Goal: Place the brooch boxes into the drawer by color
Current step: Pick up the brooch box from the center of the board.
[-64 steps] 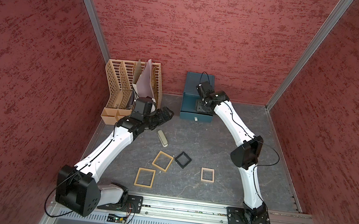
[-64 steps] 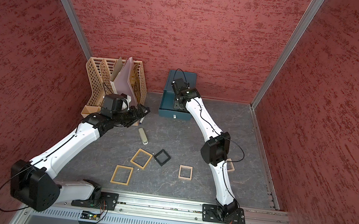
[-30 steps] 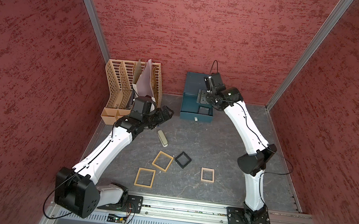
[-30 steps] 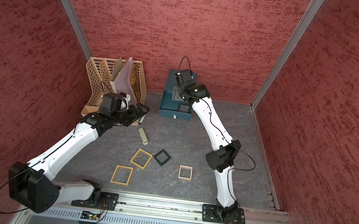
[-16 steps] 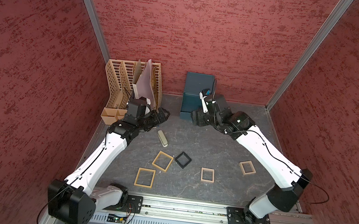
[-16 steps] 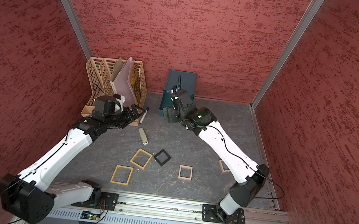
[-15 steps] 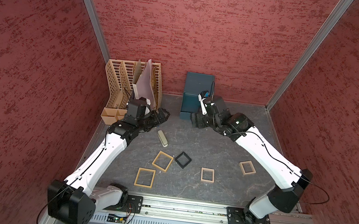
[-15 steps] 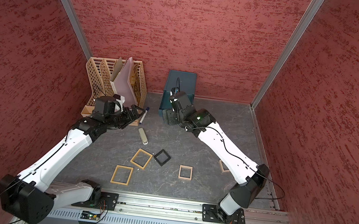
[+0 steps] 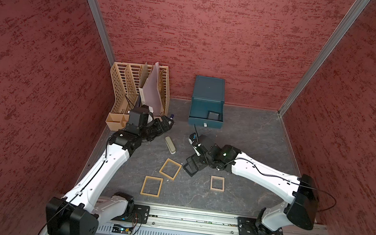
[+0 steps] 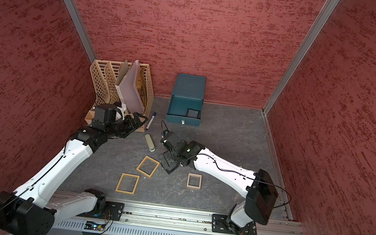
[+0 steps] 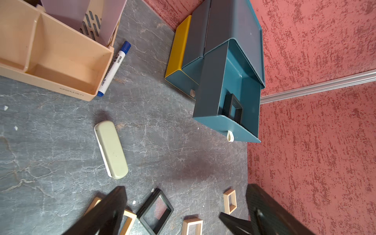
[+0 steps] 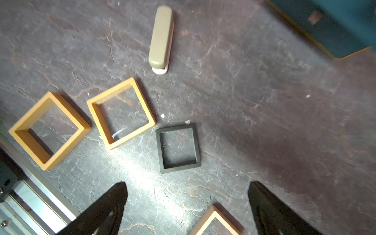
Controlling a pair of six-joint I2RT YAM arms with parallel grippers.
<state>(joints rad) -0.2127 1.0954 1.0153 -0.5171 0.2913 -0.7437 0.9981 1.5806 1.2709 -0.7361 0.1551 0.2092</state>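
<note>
Black brooch box (image 9: 213, 115) now lies in the drawer (image 9: 205, 122) at twelve o'clock, and my right gripper (image 12: 187, 184), jaws wide and empty, has swung back above the second black box (image 12: 178, 148), next to go in

Tan boxes (image 9: 170, 169) (image 9: 151, 186) (image 9: 217, 183), one black box (image 12: 178, 148) flat on table (image 9: 252, 135); second black box (image 9: 213, 115) inside drawer (image 9: 196, 122).

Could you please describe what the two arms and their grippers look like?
The left arm and right arm have white shells, black joints and thin black cables running outside. The left gripper and right gripper are black, with tapered jaws. A green light glows on the right wrist.
</note>
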